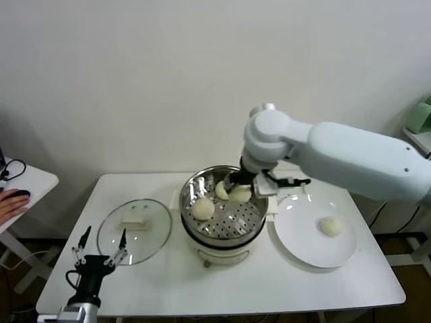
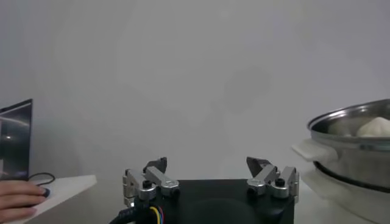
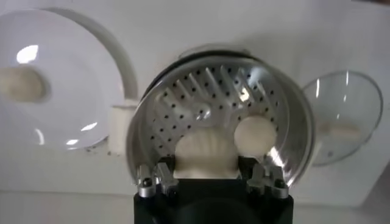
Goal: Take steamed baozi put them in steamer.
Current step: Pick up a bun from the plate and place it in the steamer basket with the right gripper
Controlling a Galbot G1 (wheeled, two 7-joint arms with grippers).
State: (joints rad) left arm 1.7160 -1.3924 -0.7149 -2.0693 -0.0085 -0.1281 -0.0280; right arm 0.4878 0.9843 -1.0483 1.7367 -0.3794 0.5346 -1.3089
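The steel steamer stands at mid-table with three baozi over its perforated tray. One baozi lies on the tray's left side and a second sits toward the back. My right gripper is above the steamer, shut on a third baozi. In the right wrist view this baozi fills the gap between the fingers of the right gripper, well above the tray, beside another baozi. A last baozi lies on the white plate. My left gripper waits open at the table's front left.
The glass lid with its cream knob lies flat to the left of the steamer, just beyond the left gripper. A side table with a person's hand on it stands at the far left. The wall is close behind the table.
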